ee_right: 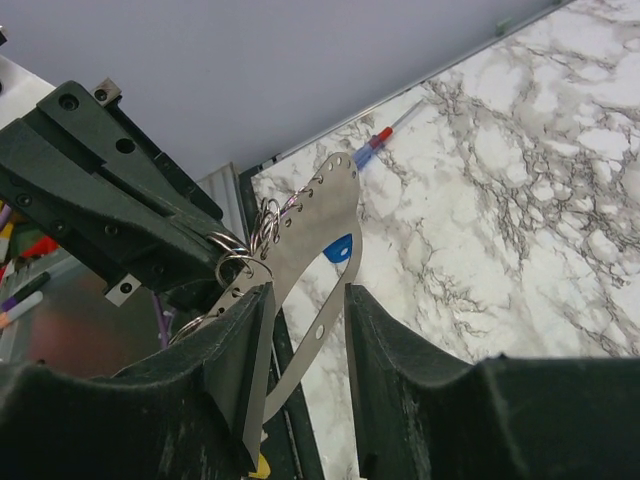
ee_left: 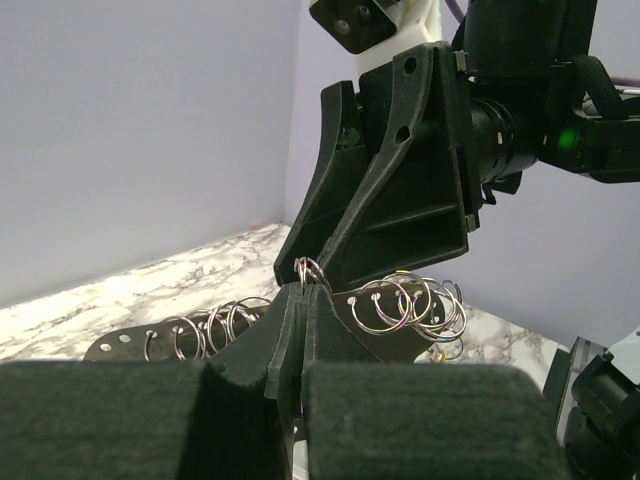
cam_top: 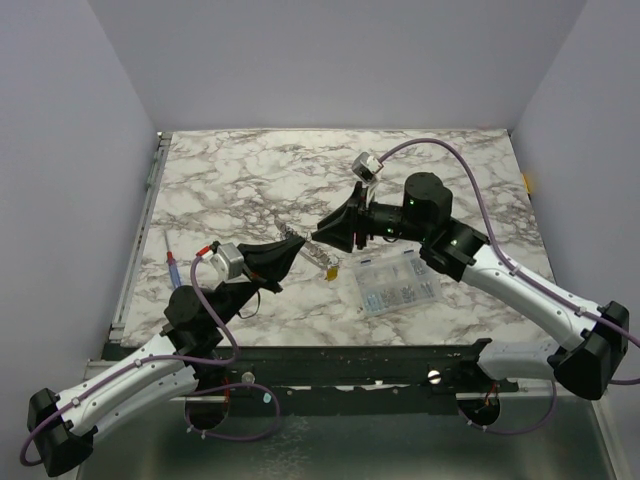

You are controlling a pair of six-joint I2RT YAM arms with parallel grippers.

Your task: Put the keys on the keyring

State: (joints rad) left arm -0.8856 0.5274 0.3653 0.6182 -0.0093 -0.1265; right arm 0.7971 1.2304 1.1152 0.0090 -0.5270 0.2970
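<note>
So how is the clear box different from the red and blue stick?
The box is wide, clear and holds small parts; the stick is thin, red and blue. The box lies right of the middle, the stick near the left edge. Both rest on the table.

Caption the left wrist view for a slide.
Left end effector pinches the ring-laden keyring, with the right end effector poised tip-to-tip just above.

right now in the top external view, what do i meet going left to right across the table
slim red-and-blue stick → left arm's black fingers → right arm's black fingers → clear plastic compartment box of small parts
</note>
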